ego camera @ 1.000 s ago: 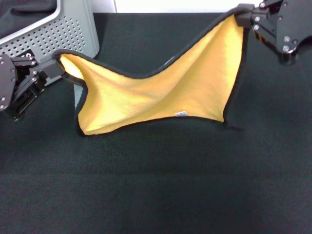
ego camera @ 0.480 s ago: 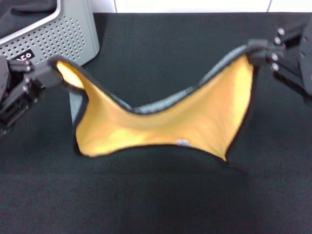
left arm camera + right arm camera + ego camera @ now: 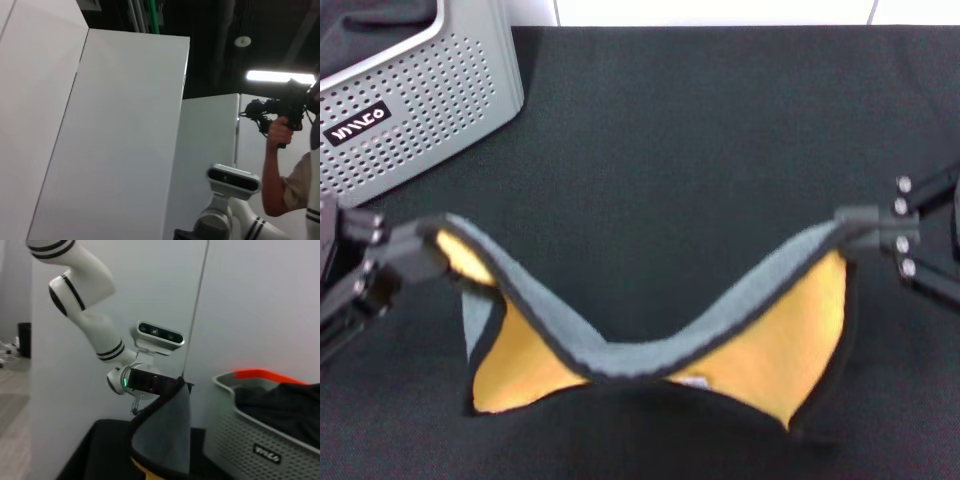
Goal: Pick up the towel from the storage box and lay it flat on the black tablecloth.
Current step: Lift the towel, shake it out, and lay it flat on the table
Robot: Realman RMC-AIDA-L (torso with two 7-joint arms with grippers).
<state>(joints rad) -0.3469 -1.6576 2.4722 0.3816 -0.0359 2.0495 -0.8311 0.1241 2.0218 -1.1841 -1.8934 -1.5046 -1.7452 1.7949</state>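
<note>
Head view. My left gripper (image 3: 420, 252) is clamped on one corner of the towel (image 3: 650, 345); my right gripper (image 3: 865, 228) is clamped on the opposite upper corner. The towel hangs between them, out of the box (image 3: 415, 95), which sits well apart at the far left of the tablecloth (image 3: 700, 130). The top edge sags deep in the middle, grey face rolled toward me, yellow face showing below. The lower corners appear to touch the tablecloth near its front edge; I cannot tell how much cloth rests there. A small white label (image 3: 692, 381) peeks just under the sag.

Left wrist view. Only white panels, a dark ceiling, a person with a camera (image 3: 280, 112) and part of my other arm with its wrist camera. No towel, no fingers of mine visible here.

Right wrist view. I see the other arm's gripper (image 3: 150, 382) across from me with the towel's corner pinched in it, the grey face (image 3: 165, 432) draping down, a sliver of yellow at the hem. The box (image 3: 260, 440) stands beside it with dark cloth inside.

Handling, my judgement. The towel is light, very soft and limp; it holds no shape and folds wherever it is unsupported. The corner holds are the right ones, on the stitched border where the fabric is firmest. The slack between my hands looks like the trouble: I reckon spreading them apart would tauten the top edge before lowering, or the middle will land folded.
</note>
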